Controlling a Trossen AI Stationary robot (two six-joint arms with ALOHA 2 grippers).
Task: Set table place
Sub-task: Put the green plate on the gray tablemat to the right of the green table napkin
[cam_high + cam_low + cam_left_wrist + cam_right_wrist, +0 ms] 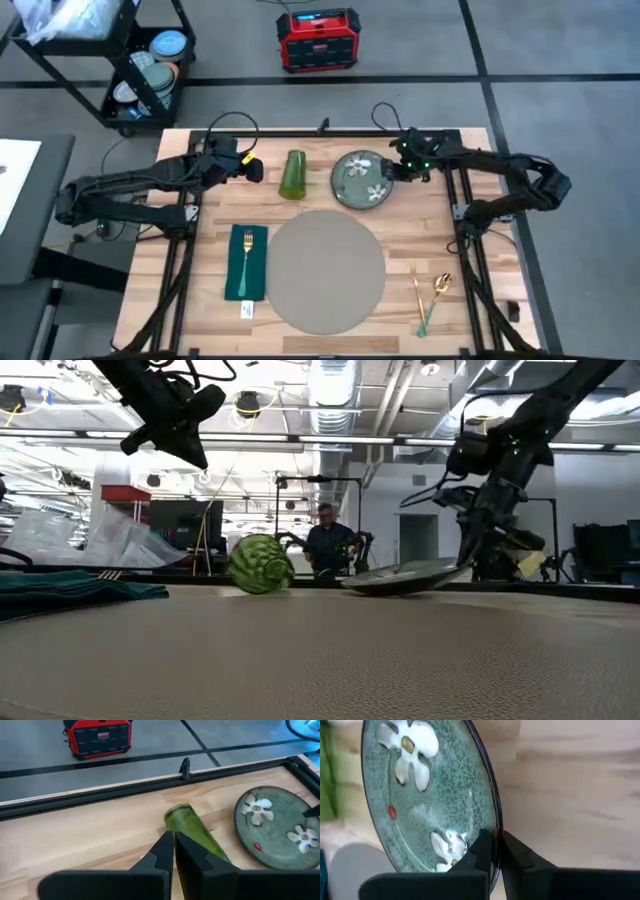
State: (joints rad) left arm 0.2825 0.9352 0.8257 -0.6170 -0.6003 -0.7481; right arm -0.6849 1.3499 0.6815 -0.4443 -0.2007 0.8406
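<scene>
Light wooden butcher-block counter [420, 245], large flat round grey placemat [325, 272] at front centre.
Right tool [495, 842] clenched on rim of green-grey floral plate [435, 795], tilted; left tool [174, 847] closed, empty, above ribbed green glass [192, 827] lying sideways.

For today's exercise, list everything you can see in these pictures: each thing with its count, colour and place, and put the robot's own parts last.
table: one, light wood, under everything.
placemat: one, grey, round, front middle of the table.
plate: one, green-grey with white flowers, behind the placemat, its rim lifted on the gripper's side.
glass: one, green, lying on its side beside the plate.
napkin: one, dark green, beside the placemat on the left arm's side.
fork: one, gold, on the napkin.
spoon: one, gold, on the right arm's side.
cart: one, black, on the floor.
box: one, red, on the floor.
person: one, in the room behind.
left gripper: shut, above the glass.
right gripper: shut on the plate's rim.
</scene>
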